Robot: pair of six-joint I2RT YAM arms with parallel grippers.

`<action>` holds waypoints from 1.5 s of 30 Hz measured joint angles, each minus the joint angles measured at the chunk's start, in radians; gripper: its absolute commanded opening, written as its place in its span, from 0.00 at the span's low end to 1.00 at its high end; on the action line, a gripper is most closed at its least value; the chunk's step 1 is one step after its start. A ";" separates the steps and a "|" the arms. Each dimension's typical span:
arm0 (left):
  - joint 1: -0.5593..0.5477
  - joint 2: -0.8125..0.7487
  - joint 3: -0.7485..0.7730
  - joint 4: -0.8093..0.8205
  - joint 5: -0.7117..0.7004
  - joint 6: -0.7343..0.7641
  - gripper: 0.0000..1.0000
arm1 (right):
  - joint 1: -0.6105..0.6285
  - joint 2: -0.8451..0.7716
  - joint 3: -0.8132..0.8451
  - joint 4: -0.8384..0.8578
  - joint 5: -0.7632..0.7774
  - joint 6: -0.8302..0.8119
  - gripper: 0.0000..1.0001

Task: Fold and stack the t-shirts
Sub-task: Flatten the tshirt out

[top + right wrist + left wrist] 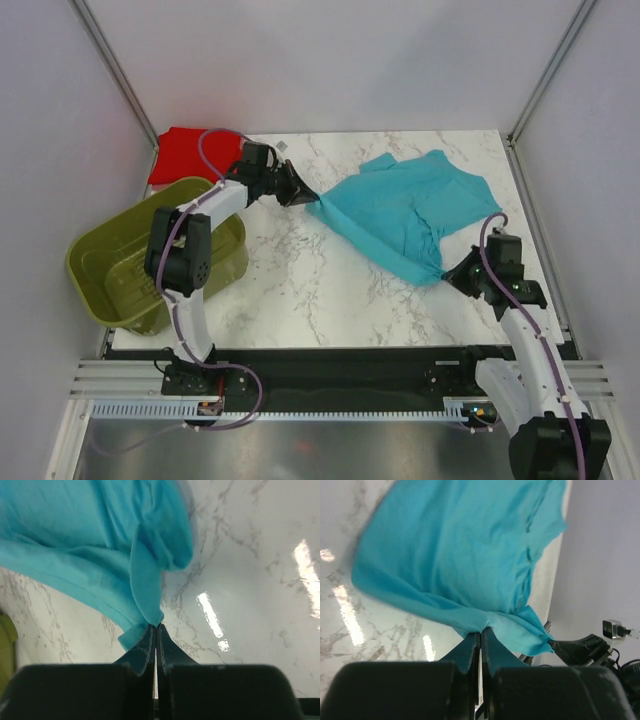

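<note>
Overhead and wrist views of the fold-and-stack task, at the spreading step. The turquoise t-shirt (405,205) occupies the far right part of the worktop (300,285), with its near edge drawn taut between the two arms. The left claw (308,198) is closed on the shirt's left corner; its wrist view shows the fingers pressed together with a pinch of cloth between them. The right claw (448,272) is likewise closed on the near right corner, a fold of hem caught at its fingertips. The shirt is not yet flat: creases run across its middle, and one sleeve lies bunched at the far side. By judgement, the next move calls for both arms to act together, keeping the edge stretched while laying the cloth smooth on the worktop, so that a first fold can be made. A slack or uneven pull would leave wrinkles. The red t-shirt (185,150), already a flat bundle, rests at the far left corner and would serve as the base of the stack. The green basket (100,250) stands at the left edge, just in front of it; no cloth shows inside, though the left arm crosses part of it.
</note>
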 measured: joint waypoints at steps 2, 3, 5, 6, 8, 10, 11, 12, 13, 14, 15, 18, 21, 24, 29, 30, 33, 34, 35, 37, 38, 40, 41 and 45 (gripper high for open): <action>-0.003 0.072 0.026 -0.056 -0.009 0.035 0.02 | 0.100 -0.026 -0.075 0.031 0.013 0.048 0.00; -0.003 0.106 0.048 -0.079 -0.012 0.053 0.02 | 0.165 -0.030 -0.099 0.052 0.027 0.078 0.00; -0.003 0.157 0.098 -0.112 -0.023 0.082 0.02 | 0.284 -0.018 -0.129 0.108 0.055 0.134 0.00; -0.002 0.176 0.128 -0.123 -0.029 0.095 0.02 | 0.349 0.000 -0.138 0.138 0.081 0.164 0.00; 0.001 0.201 0.177 -0.130 -0.041 0.116 0.05 | 0.484 0.062 -0.141 0.198 0.134 0.224 0.02; 0.007 0.215 0.231 -0.143 -0.055 0.136 0.11 | 0.621 0.164 -0.121 0.249 0.201 0.271 0.16; 0.010 0.220 0.258 -0.147 -0.063 0.143 0.16 | 0.672 0.218 -0.097 0.250 0.223 0.283 0.22; 0.014 0.224 0.286 -0.151 -0.066 0.149 0.21 | 0.724 0.285 -0.055 0.253 0.246 0.294 0.37; 0.019 0.227 0.312 -0.150 -0.072 0.156 0.30 | 0.760 0.346 -0.006 0.252 0.262 0.303 0.43; 0.023 0.227 0.328 -0.151 -0.078 0.161 0.44 | 0.790 0.406 0.056 0.250 0.278 0.308 0.53; 0.026 0.226 0.347 -0.151 -0.085 0.172 0.49 | 0.803 0.442 0.107 0.253 0.291 0.312 0.56; 0.034 0.205 0.356 -0.153 -0.108 0.178 0.55 | 0.807 0.489 0.251 0.225 0.363 0.297 0.65; 0.028 0.135 0.293 -0.172 -0.146 0.181 0.56 | 0.757 0.484 0.369 0.176 0.418 0.263 0.66; -0.014 0.011 0.179 -0.187 -0.202 0.186 0.55 | 0.594 0.471 0.439 0.154 0.430 0.216 0.65; -0.222 -0.209 -0.032 -0.192 -0.299 0.196 0.55 | 0.225 0.510 0.492 0.131 0.433 0.137 0.62; -0.286 -0.239 -0.070 -0.186 -0.311 0.197 0.55 | 0.156 0.541 0.507 0.130 0.417 0.120 0.62; -0.468 -0.281 -0.157 -0.187 -0.332 0.197 0.56 | 0.005 0.655 0.557 0.117 0.383 0.081 0.60; -0.519 -0.281 -0.176 -0.190 -0.341 0.196 0.57 | -0.029 0.706 0.584 0.111 0.375 0.065 0.60; -0.568 -0.275 -0.192 -0.195 -0.353 0.196 0.58 | -0.056 0.759 0.616 0.109 0.370 0.048 0.59; -0.639 -0.258 -0.207 -0.209 -0.370 0.196 0.57 | -0.085 0.862 0.690 0.100 0.353 0.017 0.56; -0.668 -0.242 -0.207 -0.209 -0.378 0.195 0.57 | -0.093 0.914 0.730 0.101 0.341 0.005 0.51; -0.706 -0.209 -0.205 -0.206 -0.387 0.187 0.56 | -0.100 1.005 0.812 0.079 0.323 -0.005 0.49; -0.721 -0.187 -0.202 -0.207 -0.396 0.181 0.56 | -0.101 1.048 0.860 0.062 0.317 -0.003 0.49; -0.769 -0.111 -0.187 -0.206 -0.426 0.159 0.56 | -0.101 1.207 1.065 0.000 0.285 0.015 0.53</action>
